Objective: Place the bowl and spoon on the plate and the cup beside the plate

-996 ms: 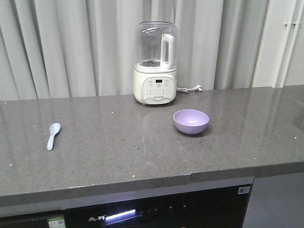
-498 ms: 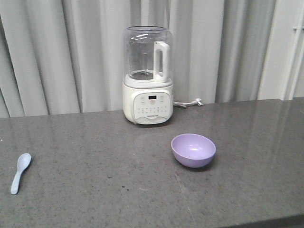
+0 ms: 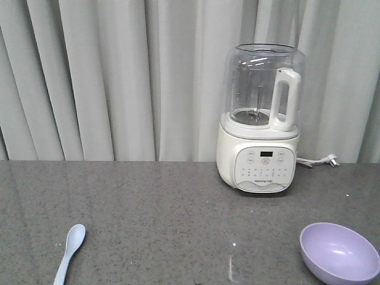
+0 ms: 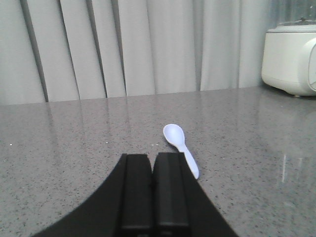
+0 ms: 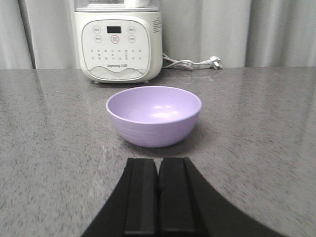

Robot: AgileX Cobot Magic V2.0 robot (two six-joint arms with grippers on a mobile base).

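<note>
The lavender bowl (image 3: pixel 339 253) sits upright on the grey counter at the lower right of the front view; in the right wrist view the bowl (image 5: pixel 153 115) stands just ahead of my right gripper (image 5: pixel 158 160), which is shut and holds nothing. The pale blue spoon (image 3: pixel 69 252) lies at the lower left of the front view. In the left wrist view the spoon (image 4: pixel 180 148) lies scoop away, its handle end beside the right finger of my left gripper (image 4: pixel 151 156), which is shut and empty. The plate and the cup are out of view.
A white blender (image 3: pixel 259 121) with a clear jug stands at the back of the counter (image 3: pixel 154 219), its base (image 5: pixel 120 41) behind and to the left of the bowl and its cord and plug (image 5: pixel 212 61) lying to the right. Pale curtains (image 3: pixel 119 77) hang behind.
The front view has moved closer and shifted left: the blender and bowl now sit further right and larger, and the spoon has slid rightward in the frame. The objects themselves have not moved.
</note>
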